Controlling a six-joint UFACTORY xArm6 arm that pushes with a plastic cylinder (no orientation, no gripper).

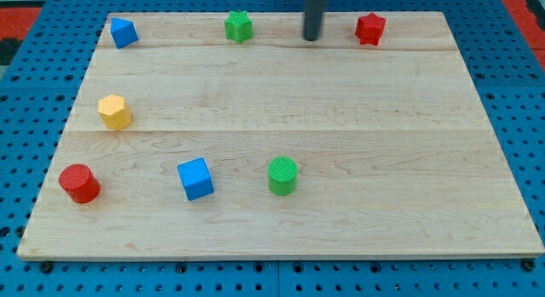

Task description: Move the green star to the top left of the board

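The green star [238, 26] sits near the view's top edge of the wooden board [341, 101], a little left of centre. My tip [312, 37] is a dark rod end on the board to the right of the green star, about a block's width or two away, not touching it. The red star [370, 28] lies to the right of my tip. The blue block [124, 32] sits in the board's top left corner area.
A yellow hexagonal block [114, 111] is at the left side. A red cylinder [80, 183], a blue cube [196, 179] and a green cylinder [283, 175] lie along the lower part. A blue pegboard [511, 67] surrounds the board.
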